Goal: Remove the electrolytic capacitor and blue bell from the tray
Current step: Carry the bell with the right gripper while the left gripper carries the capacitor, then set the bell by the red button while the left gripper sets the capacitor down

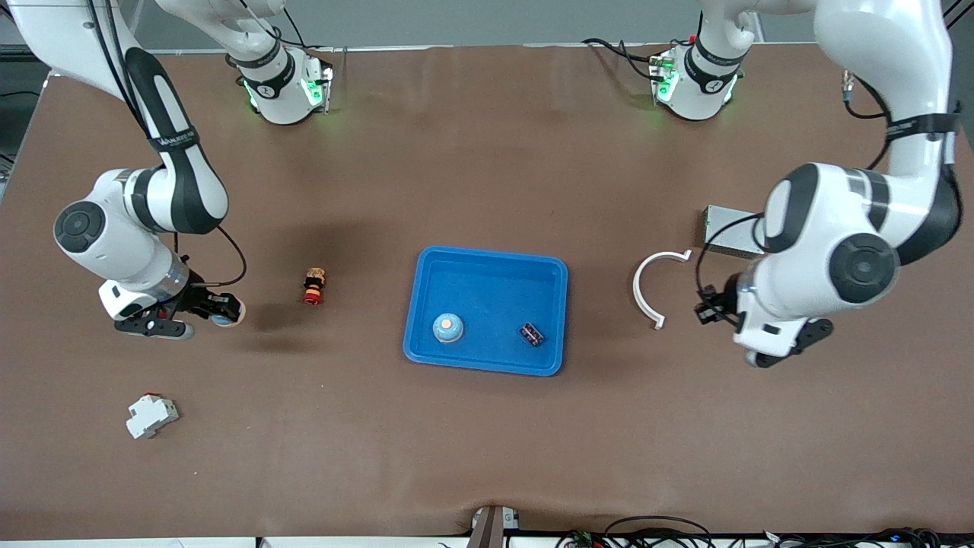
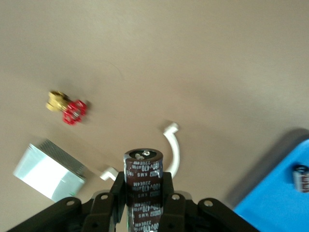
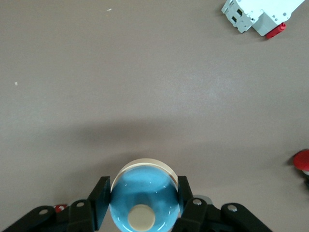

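Grippers clamped: left (image 2: 143,203) w/ ribbed cylindrical capacitor (image 2: 143,176), right (image 3: 142,205) w/ glossy blue bell (image 3: 144,199).

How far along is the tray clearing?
Done: nothing set down yet. In hand: left gripper clamps the held capacitor, right gripper the held blue bell, both outside the tray. Left: release both; a second bell and second capacitor lie in the tray.

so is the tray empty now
Not empty: a blue bell and an electrolytic capacitor sit inside the tray. The left gripper holds a second capacitor, the right gripper a second bell, both over the table.
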Controlling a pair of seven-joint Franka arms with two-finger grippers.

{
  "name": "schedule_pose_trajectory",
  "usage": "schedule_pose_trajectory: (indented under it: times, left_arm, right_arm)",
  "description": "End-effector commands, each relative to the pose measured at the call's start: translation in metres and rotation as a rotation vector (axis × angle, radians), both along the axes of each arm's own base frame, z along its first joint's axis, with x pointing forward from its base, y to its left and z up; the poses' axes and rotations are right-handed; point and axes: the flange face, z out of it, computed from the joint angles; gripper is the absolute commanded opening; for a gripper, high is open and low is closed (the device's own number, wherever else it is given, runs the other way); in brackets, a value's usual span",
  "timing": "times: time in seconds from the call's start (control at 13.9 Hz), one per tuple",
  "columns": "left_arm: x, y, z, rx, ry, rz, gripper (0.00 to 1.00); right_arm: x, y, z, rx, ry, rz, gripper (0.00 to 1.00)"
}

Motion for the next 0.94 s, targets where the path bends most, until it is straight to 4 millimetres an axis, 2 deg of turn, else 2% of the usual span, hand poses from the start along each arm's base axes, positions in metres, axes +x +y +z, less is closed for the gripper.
schedule_pose_trajectory:
  times: [0.0,0.07,0.22,0.36,0.65,0.86]
  left_arm:
    - [-0.013,0.022,-0.013,0.015,-0.013,-0.12,0.0]
    - [-0.017,0.031,-0.027,0.011,-0.037,-0.148,0.0]
    - [-0.029,0.032,-0.061,0.018,-0.089,-0.222,0.0]
    - [-0.039,0.026,-0.09,0.037,-0.12,-0.27,0.0]
    - [-0.053,0.026,-0.145,0.092,-0.147,-0.377,0.0]
    - [-0.058,0.031,-0.158,0.097,-0.144,-0.385,0.0]
  right_arm:
    - [0.002,-0.005,-0.02,0.011,-0.012,0.007,0.0]
    - [0.002,-0.007,-0.028,0.01,-0.012,0.004,0.0]
    - [0.003,-0.006,-0.041,0.01,-0.018,0.004,0.0]
    - [0.004,-0.006,-0.051,0.01,-0.015,0.002,0.0]
    - [0.004,-0.005,-0.066,0.014,0.006,-0.004,0.0]
    - [0.004,-0.003,-0.073,0.035,0.018,-0.033,0.0]
